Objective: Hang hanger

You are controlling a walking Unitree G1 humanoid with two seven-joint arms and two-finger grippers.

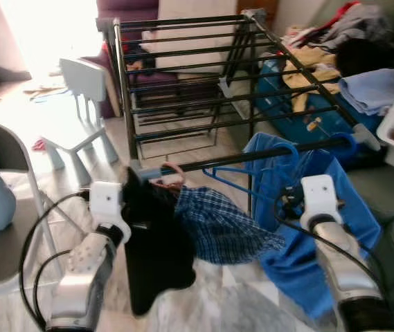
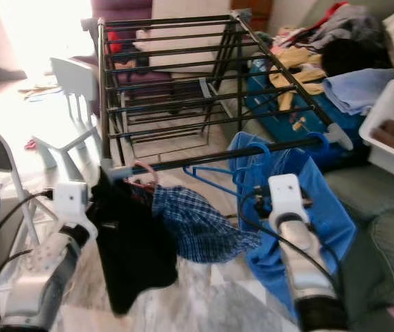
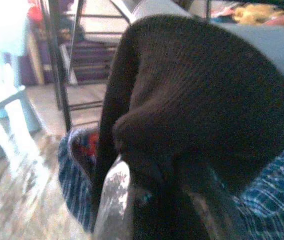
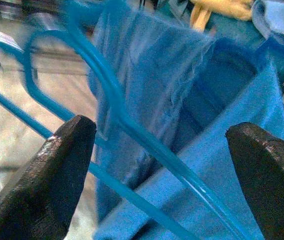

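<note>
- Blue hanger (image 1: pixel 252 181) with a blue garment (image 1: pixel 321 207) behind it sits on the drying rack (image 1: pixel 252 158) front rail in the eye views; hanging looks nearly finished.
- Left wrist view: left hand (image 3: pixel 151 200) is buried in a black garment (image 3: pixel 201 100); spread or pressed together, I cannot tell.
- Right wrist view: right hand (image 4: pixel 161 165) is spread around the hanger wire, gripping nothing; next, draw back cleanly.

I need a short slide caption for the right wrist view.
Open right gripper faces a blue plastic hanger with a blue cloth garment behind it.

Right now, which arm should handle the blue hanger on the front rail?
Right. The right gripper has its fingers open, straddling the blue hanger. The left gripper is against the black garment.
</note>
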